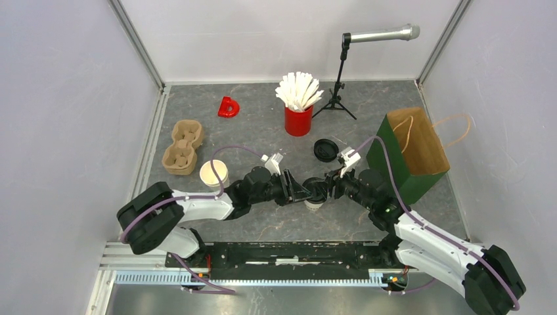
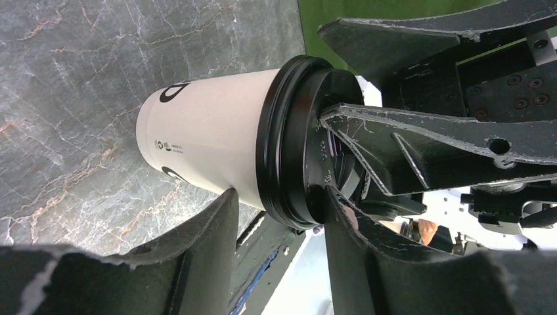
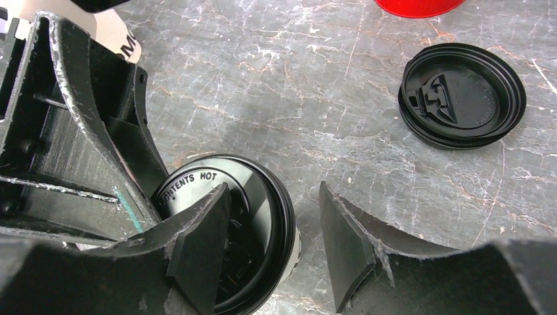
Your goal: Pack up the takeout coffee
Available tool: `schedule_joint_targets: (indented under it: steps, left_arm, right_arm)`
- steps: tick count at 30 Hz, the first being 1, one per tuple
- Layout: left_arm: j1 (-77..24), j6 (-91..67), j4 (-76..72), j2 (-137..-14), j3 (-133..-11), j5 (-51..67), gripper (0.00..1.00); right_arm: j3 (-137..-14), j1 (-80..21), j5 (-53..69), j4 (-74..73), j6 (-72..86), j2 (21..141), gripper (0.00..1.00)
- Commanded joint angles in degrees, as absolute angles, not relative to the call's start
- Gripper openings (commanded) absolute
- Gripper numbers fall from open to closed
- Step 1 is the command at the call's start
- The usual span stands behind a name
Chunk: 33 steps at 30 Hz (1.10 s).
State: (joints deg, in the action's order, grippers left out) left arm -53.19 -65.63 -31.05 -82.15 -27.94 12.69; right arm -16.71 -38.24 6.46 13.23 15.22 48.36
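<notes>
Black lid (image 3: 256,230) needs a square, even push from a finger of the spread right hand (image 3: 272,190), while the left hand (image 2: 279,197), whose grip I cannot tell, should brace the cup.

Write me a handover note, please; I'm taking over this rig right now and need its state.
Left tool: at the lidded cup at mid-table, grip I cannot tell.
Right tool: open, one finger over that cup's lid.
Second cup: uncovered, near the carrier; loose lid lies flat near the bag.
Done: one cup lidded. Left: lid the second, pack both.
</notes>
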Motion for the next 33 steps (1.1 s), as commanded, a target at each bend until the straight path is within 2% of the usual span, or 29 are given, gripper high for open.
schedule_joint_targets:
  steps: [1,8,11,15,17,21,26,33]
  left_arm:
    - [-54.6,-61.1,-17.8,-86.3,-24.8,3.8,0.37]
    - [-56.3,-61.2,-15.6,-85.8,-22.3,0.2,0.32]
    - [-57.1,-63.2,-22.0,-84.3,-20.3,2.4,0.32]
    - [-57.3,-63.5,-22.3,-75.1,-22.6,4.6,0.45]
    - [-57.3,-62.0,-17.3,-69.9,-26.2,3.2,0.56]
    - [-57.1,-58.4,-9.3,-64.5,-32.7,0.6,0.69]
    - [-55.9,-54.7,-2.0,-63.1,-37.9,0.2,0.72]
    - [-55.2,-51.9,7.9,-58.1,-39.9,-5.6,0.72]
  right_arm:
    - [-11.2,-38.5,5.3,2.4,14.5,49.9,0.58]
    - [-8.9,-38.4,6.2,5.5,14.7,50.1,0.57]
    - [-8.5,-38.4,10.2,9.9,12.8,52.1,0.57]
    - [-13.3,-38.4,15.9,11.4,8.0,56.0,0.59]
    - [-16.3,-38.4,17.7,11.0,5.4,57.6,0.60]
    - [-22.0,-37.8,21.1,10.3,1.3,61.5,0.62]
    - [-29.5,-36.6,23.1,5.6,-3.7,67.4,0.68]
    - [-37.7,-35.8,23.8,-1.2,-4.0,66.1,0.75]
